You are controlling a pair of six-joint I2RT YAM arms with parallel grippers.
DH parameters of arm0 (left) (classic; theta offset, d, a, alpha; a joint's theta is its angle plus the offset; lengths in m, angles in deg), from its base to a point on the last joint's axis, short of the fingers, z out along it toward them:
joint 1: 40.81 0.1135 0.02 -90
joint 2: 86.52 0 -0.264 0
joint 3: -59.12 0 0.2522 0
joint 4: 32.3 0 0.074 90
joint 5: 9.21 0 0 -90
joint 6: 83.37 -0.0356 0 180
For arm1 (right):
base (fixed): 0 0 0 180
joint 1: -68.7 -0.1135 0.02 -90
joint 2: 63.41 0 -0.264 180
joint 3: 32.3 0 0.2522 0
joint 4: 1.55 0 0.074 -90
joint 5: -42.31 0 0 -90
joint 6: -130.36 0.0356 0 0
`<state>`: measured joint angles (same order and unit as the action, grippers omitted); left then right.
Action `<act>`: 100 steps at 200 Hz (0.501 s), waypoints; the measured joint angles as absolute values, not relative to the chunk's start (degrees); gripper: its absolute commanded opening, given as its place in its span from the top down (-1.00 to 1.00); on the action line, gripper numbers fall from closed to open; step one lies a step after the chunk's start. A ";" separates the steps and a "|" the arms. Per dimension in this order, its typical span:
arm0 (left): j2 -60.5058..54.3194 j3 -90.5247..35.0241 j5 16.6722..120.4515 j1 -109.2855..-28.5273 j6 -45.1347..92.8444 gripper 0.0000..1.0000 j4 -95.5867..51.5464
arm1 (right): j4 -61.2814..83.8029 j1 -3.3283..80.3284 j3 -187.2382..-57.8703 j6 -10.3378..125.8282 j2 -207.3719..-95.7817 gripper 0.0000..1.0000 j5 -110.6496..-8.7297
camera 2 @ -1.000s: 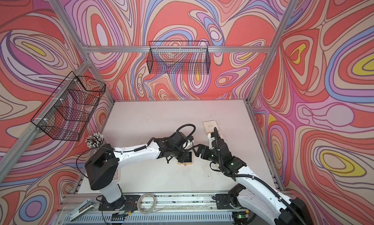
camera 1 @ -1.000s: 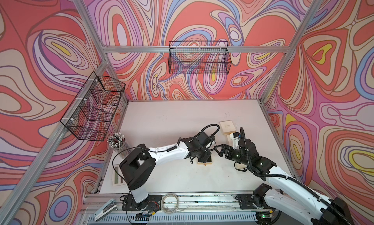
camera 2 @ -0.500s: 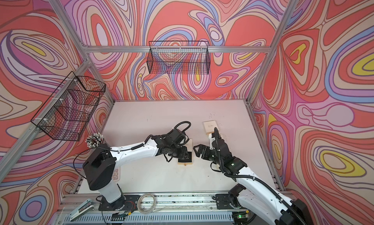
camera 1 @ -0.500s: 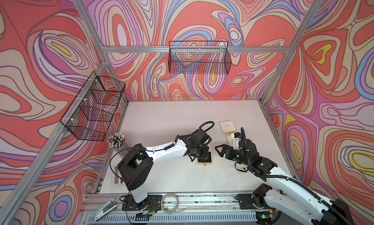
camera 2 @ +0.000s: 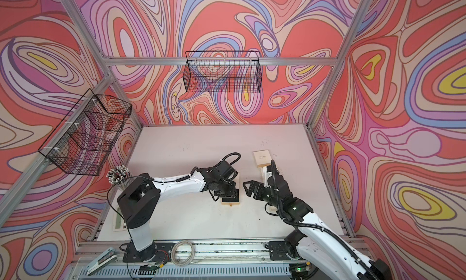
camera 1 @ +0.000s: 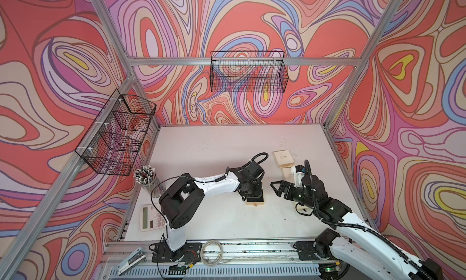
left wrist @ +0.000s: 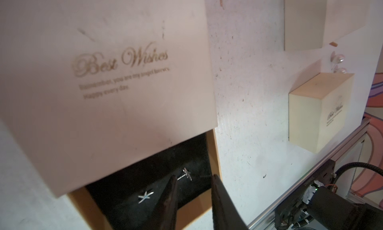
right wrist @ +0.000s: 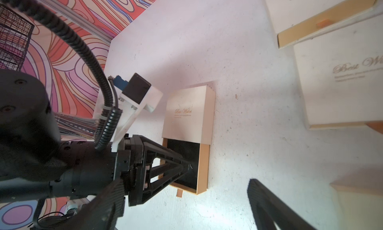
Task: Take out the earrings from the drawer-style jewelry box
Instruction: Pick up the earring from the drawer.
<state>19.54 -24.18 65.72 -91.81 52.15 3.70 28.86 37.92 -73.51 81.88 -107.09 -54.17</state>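
since a second earlier the left arm [camera 1: 216,184] had shifted its elbow. both top views showed the right gripper [camera 1: 275,189] with fingers spread wide beside the drawer [camera 1: 256,203]. only the left wrist view showed star earrings [left wrist: 145,195] on the drawer's black lining, the left gripper [left wrist: 193,177] over them with fingers slightly apart, gripping nothing, and pearl studs [left wrist: 339,60] beside another box [left wrist: 319,115]. the right wrist view showed the drawer half out of its sleeve [right wrist: 187,113].

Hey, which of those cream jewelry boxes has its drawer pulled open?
The box under the left gripper: its black-lined drawer is slid out of the sleeve. The other boxes look shut.
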 measured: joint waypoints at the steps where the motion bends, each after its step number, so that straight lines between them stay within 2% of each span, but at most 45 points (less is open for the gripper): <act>1: 19.56 -24.18 65.72 -91.81 52.20 0.46 3.70 | 28.92 37.92 -73.51 81.83 -107.05 -0.96 -54.15; 100: 21.40 -25.89 67.14 -91.81 53.64 0.61 3.55 | 29.84 37.92 -73.48 81.33 -105.56 -0.96 -54.13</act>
<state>21.40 -25.89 67.14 -91.81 53.64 3.55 29.84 37.92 -73.48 81.33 -105.56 -54.13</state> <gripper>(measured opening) 0.210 0.980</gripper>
